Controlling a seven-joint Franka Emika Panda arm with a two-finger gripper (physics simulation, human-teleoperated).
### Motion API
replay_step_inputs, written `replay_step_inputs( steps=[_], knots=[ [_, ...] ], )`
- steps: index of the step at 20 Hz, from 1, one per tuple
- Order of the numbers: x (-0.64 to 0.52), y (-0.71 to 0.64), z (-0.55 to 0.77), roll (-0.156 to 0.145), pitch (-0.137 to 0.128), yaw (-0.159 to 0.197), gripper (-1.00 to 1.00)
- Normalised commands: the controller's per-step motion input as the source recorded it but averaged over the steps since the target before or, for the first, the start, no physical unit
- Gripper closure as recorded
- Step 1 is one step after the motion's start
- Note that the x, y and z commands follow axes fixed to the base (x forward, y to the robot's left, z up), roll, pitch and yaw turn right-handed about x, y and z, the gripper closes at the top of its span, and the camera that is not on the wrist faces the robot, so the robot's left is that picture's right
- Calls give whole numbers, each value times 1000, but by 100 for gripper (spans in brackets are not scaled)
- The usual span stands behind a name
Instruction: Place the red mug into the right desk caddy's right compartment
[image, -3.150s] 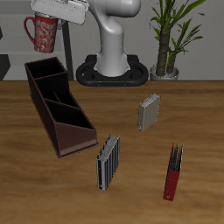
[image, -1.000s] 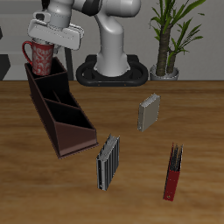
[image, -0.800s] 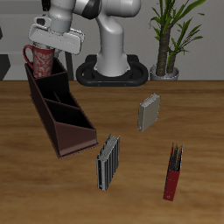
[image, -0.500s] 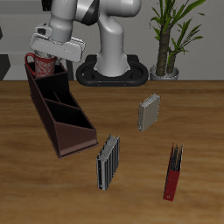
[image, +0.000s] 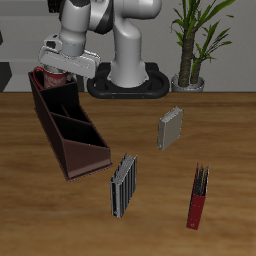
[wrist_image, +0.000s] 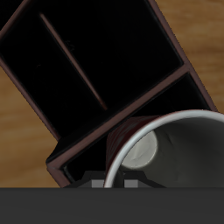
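The red mug (image: 44, 78) sits low inside the short, tall-walled right compartment (image: 52, 92) at the far end of the right desk caddy (image: 78, 152), with only its upper part above the walls. My gripper (image: 55, 70) is directly over the mug and shut on its rim. In the wrist view the mug's rim and grey-white inside (wrist_image: 171, 153) fill the lower right of the frame close to the camera, with the dark caddy's dividers (wrist_image: 96, 74) beyond. My fingertips show at the bottom edge there.
Two grey books stand on the table, one mid-table (image: 171, 127) and one nearer the front edge (image: 123, 186). A slim red book (image: 199, 197) stands near the front. A potted plant (image: 195, 45) and the robot base (image: 125, 80) are at the back.
My gripper has come down with the red mug, from well above the caddy's far end to inside its tall-walled end compartment. Nothing else has moved.
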Motion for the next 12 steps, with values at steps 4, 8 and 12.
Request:
replay_step_inputs(
  steps=[4, 8, 12],
  knots=[
    [-78, 159, -157, 94, 157, -159, 100],
    [-136, 121, 193, 60, 15, -85, -100],
    [-87, 50, 181, -7, -12, -18, -100]
  ],
)
